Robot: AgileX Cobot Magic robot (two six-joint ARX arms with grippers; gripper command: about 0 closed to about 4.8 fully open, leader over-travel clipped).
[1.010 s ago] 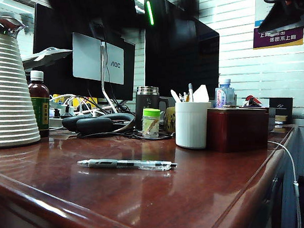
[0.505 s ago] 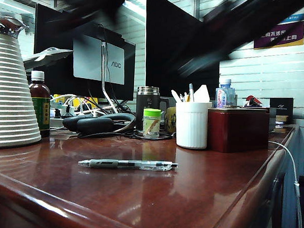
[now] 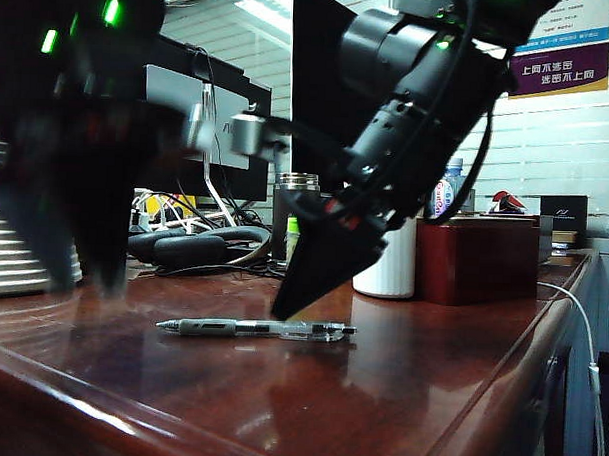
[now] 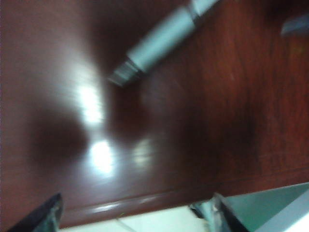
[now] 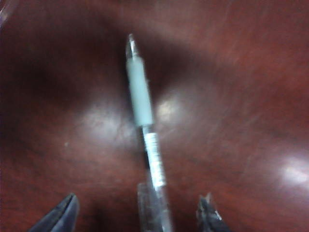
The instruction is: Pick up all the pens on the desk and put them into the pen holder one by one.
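Note:
One clear-barrelled pen with a grey rubber section lies flat on the reddish-brown desk, near its front edge. My right gripper hangs just above the pen's clear end. In the right wrist view it is open, its fingers straddling the pen without touching it. My left gripper, blurred, hangs over the desk to the left of the pen. It is open with nothing between its fingers, and the pen's grey section lies ahead of it. The right arm partly hides the white pen holder.
A dark red square box stands right of the pen holder. A steel mug, black headphones and cables lie behind. A white ribbed jug stands at far left behind the left arm. A white cable hangs off the right edge.
Both arms have swung down from above into view. The right gripper has come down over the pen and the left one over the desk's left side. The pen has not moved.

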